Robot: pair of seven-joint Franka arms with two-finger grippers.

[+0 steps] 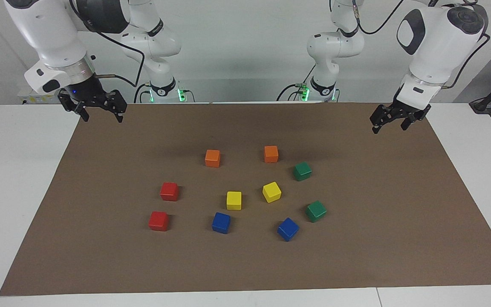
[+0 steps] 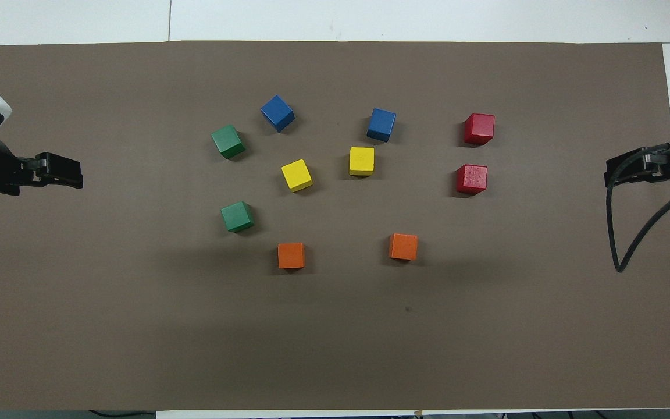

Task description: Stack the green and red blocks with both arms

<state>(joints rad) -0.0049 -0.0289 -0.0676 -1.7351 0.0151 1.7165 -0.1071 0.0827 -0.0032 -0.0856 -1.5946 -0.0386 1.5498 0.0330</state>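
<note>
Blue cubes (image 1: 221,222) lie farthest from the robots, between two red blocks (image 1: 159,221) at the right arm's end and two green blocks (image 1: 316,211) at the left arm's, all unstacked. Both arms wait: right gripper (image 1: 102,114) and left gripper (image 1: 392,123) hang open over the mat's (image 1: 100,256) short ends. Only the facing view shows the finger gaps; overhead, just black tips.

Block count, brown mat (image 1: 399,238): 10 total.
2 red (image 1: 169,191) (image 1: 158,221), 2 green (image 1: 302,171) (image 1: 316,211), 2 orange (image 1: 212,158) (image 1: 271,154), 2 yellow (image 1: 234,200) (image 1: 271,192), 2 blue (image 1: 221,222) (image 1: 288,229); 2 arms w/ grippers (image 1: 100,111) (image 1: 391,122).
</note>
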